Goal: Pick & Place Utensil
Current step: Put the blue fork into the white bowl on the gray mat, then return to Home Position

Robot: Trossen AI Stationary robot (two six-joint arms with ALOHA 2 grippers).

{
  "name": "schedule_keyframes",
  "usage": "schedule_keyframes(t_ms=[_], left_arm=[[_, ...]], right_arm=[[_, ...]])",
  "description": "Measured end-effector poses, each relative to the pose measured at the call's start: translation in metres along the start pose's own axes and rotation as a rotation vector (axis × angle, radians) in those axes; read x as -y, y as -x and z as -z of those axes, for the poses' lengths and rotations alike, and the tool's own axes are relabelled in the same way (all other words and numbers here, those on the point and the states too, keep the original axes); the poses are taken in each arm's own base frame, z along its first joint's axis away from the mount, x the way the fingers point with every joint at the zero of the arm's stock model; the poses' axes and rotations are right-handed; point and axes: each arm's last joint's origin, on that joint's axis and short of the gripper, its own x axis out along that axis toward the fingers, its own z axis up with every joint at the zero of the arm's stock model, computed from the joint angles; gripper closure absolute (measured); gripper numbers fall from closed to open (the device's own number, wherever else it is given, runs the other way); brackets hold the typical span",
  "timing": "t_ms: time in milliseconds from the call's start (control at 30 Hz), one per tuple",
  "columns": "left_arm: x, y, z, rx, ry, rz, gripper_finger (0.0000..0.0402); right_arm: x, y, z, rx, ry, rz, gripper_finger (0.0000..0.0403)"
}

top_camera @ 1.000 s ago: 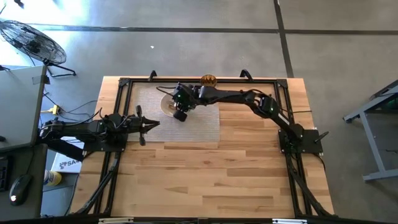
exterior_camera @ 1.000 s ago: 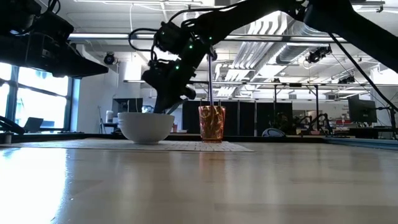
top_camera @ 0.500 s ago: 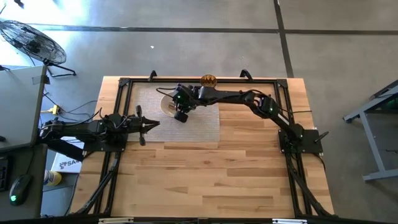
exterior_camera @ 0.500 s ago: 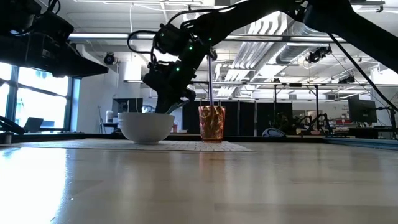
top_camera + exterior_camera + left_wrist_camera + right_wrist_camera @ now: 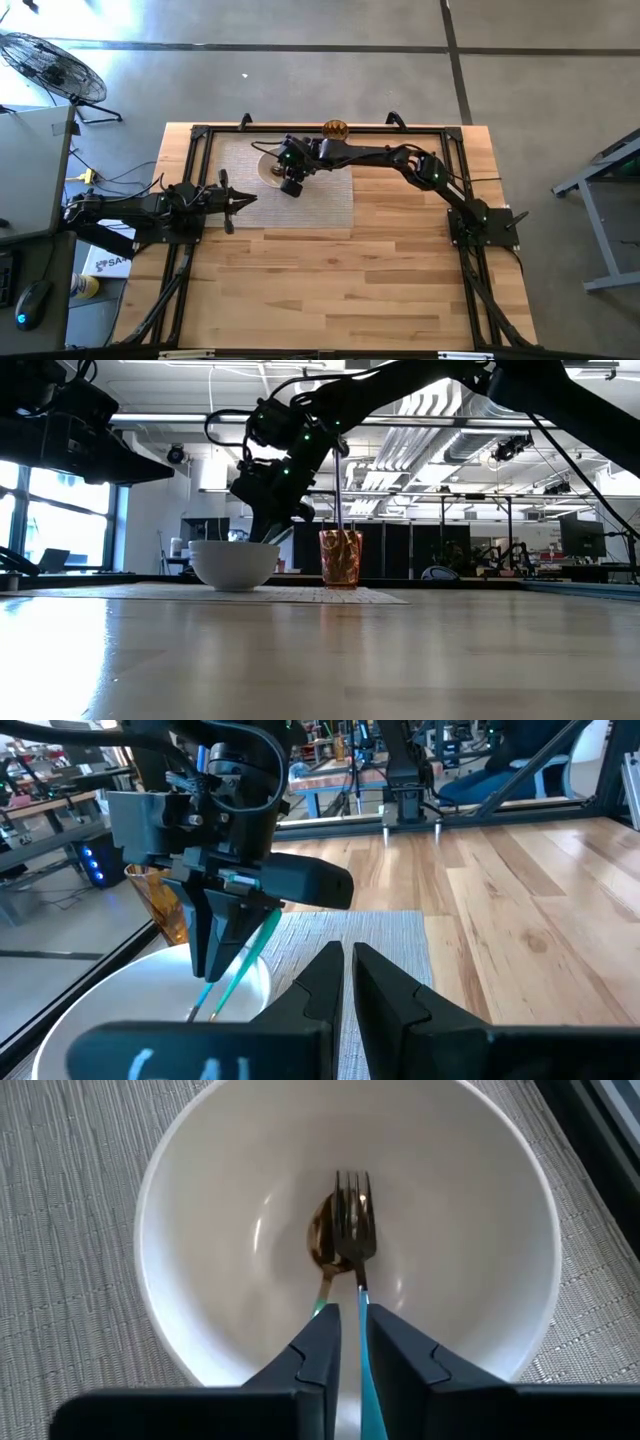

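Note:
A white bowl [image 5: 266, 170] [image 5: 235, 563] [image 5: 200, 1150] stands on a grey woven placemat [image 5: 325, 200]. In it lie a gold spoon [image 5: 324, 1245] and a fork [image 5: 352, 1205] with a teal handle, the fork's tines over the spoon's head. My right gripper [image 5: 352, 1318] [image 5: 215, 950] hangs over the bowl's rim, slightly open around the fork's handle. An orange cup [image 5: 334, 128] [image 5: 341, 558] stands behind the bowl, a thin utensil [image 5: 340, 490] upright in it. My left gripper [image 5: 347, 970] [image 5: 245, 200] waits shut at the mat's left edge. My right gripper has the fork's teal handle [image 5: 362, 1335] between its two slightly open fingers, which come from above, slanting down into the bowl. The handle lies along the fingers. The fork is tilted, its tines [image 5: 352, 1190] down over the spoon's head.
The placemat covers the table's far left part; bare wood [image 5: 400, 270] lies to its right and near side. A black frame rail [image 5: 320, 128] runs along the far edge by the cup. The spoon's handle [image 5: 323, 1292] passes under one finger.

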Motion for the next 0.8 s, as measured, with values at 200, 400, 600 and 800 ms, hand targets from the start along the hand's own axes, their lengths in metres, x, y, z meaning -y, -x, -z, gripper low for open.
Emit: schedule_keyframes(t_ms=[200, 400, 600, 800], left_arm=[[0.0, 0.0, 0.0, 0.0, 0.0, 0.0, 0.0378], [0.0, 0.0, 0.0, 0.0, 0.0, 0.0, 0.0378], [0.0, 0.0, 0.0, -0.001, 0.0, 0.0, 0.0378], [0.0, 0.0, 0.0, 0.0, 0.0, 0.0, 0.0378]], right_arm=[[0.0, 0.006, -0.002, 0.009, 0.002, 0.021, 0.0344], [-0.012, 0.059, -0.016, 0.047, 0.054, 0.021, 0.0352], [-0.047, 0.116, -0.011, -0.007, 0.193, -0.003, 0.0373], [-0.095, 0.138, 0.008, -0.079, 0.32, -0.047, 0.0399]])
